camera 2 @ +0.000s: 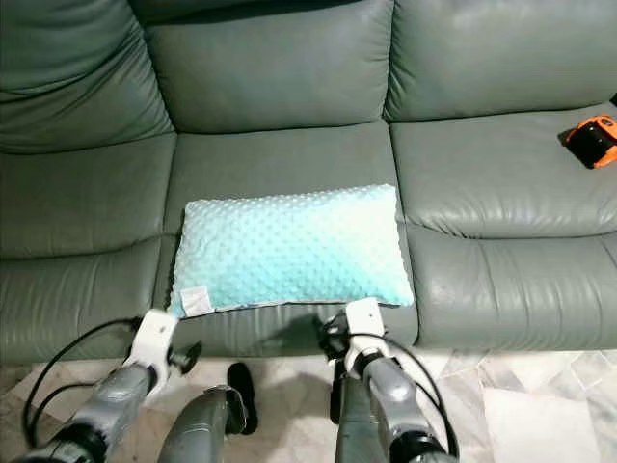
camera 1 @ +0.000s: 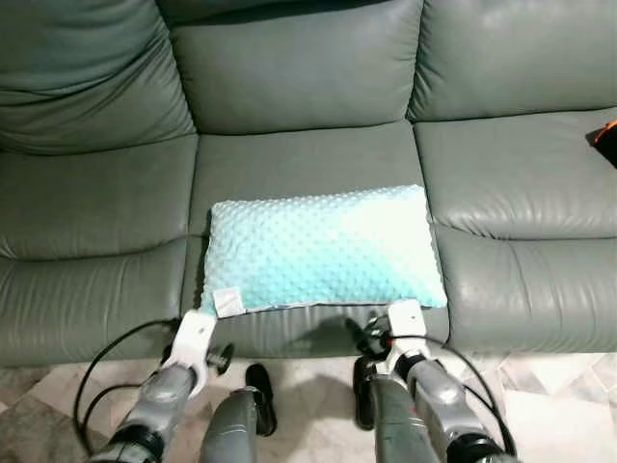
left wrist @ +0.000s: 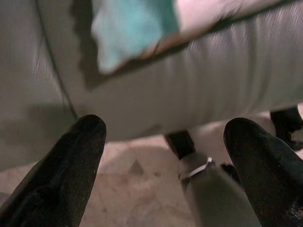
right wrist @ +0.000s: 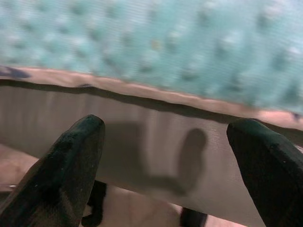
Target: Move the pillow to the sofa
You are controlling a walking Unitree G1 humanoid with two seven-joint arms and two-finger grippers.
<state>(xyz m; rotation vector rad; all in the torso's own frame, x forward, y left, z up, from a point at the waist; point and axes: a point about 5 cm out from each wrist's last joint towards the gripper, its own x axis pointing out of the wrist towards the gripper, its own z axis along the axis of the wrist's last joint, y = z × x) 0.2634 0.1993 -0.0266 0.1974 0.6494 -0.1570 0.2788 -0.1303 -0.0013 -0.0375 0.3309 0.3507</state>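
Observation:
A light teal dotted pillow (camera 1: 323,249) lies flat on the middle seat of the grey-green leather sofa (camera 1: 299,154), its front edge hanging slightly over the seat's front. It has a small white tag at its near left corner. My left gripper (left wrist: 165,127) is open, below the pillow's left corner and in front of the sofa's front panel, with nothing between its fingers. Under the pillow's right front edge my right gripper (right wrist: 168,126) is also open, close to the panel and holding nothing. Both wrists (camera 1: 198,333) sit low, by the sofa's front.
A small orange and black object (camera 2: 592,139) rests on the right seat near the far edge. My own legs and black feet (camera 1: 258,395) stand on the tiled floor (camera 1: 549,405) right against the sofa. Black cables loop off both forearms.

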